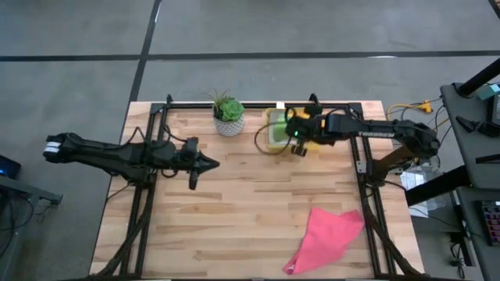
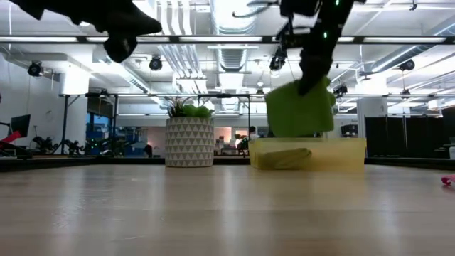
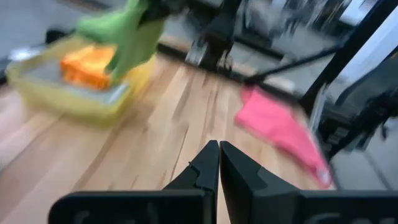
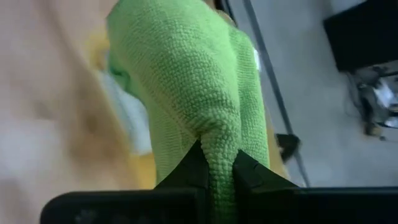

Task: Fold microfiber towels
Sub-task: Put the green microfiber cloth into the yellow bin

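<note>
Overhead, we see the right hand (image 4: 214, 171) pinched shut on a fold of the bright green towel (image 4: 193, 81), holding it aloft over the translucent yellow bin (image 2: 334, 153) at the far side of the tabletop (image 1: 250, 211), just right of the potted plant (image 1: 228, 113). The cloth hangs bunched below the fingers, its lower edge reaching down to the bin's rim in the low view.

We judge the chief risk to be that narrow pinch: only a small ridge of cloth sits between the fingers, and a quick swing toward open tabletop could let it slip and drop back into the bin or land crumpled. A dangling corner could also catch the bin's wall and drag the bin along.

An orange towel (image 3: 87, 62) lies folded inside the bin on what looks like a light grey one (image 3: 93, 90). The hot pink towel (image 1: 328, 238) lies crumpled near the right front corner, well apart from both hands.

The left hand (image 3: 219, 168) hovers empty and closed over the left middle of the tabletop, far from any towel.
</note>
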Available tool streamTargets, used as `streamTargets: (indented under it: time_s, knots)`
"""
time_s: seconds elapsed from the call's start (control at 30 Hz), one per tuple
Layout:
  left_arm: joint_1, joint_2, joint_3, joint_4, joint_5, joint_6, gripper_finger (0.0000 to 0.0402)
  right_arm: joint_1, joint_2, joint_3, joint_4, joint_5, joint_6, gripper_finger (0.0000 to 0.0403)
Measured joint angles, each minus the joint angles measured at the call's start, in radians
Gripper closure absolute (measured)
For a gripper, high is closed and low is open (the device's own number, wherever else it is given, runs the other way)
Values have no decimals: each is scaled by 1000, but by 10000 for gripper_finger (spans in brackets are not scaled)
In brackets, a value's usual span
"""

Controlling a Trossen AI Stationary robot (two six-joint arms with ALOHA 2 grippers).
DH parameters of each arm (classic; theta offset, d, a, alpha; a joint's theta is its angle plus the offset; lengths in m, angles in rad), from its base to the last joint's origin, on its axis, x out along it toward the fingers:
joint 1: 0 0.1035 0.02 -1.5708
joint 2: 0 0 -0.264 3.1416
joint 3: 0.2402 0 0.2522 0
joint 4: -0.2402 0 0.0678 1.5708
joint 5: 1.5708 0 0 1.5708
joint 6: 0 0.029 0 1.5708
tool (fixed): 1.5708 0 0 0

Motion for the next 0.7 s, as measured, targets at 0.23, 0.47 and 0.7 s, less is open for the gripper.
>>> streamTargets:
  time_s: [0.23, 0.47, 0.7]
  knots:
    - [3, 156, 1, 215, -3, 1, 402, -291, -17, -121, 247, -52, -322, 391]
    - [5, 289, 38, 345, -81, 10, 402, -498, -20, -165, 577, -38, -615, 391]
    - [23, 397, 106, 374, -149, 81, 402, -483, -11, -355, 661, -169, -776, 391]
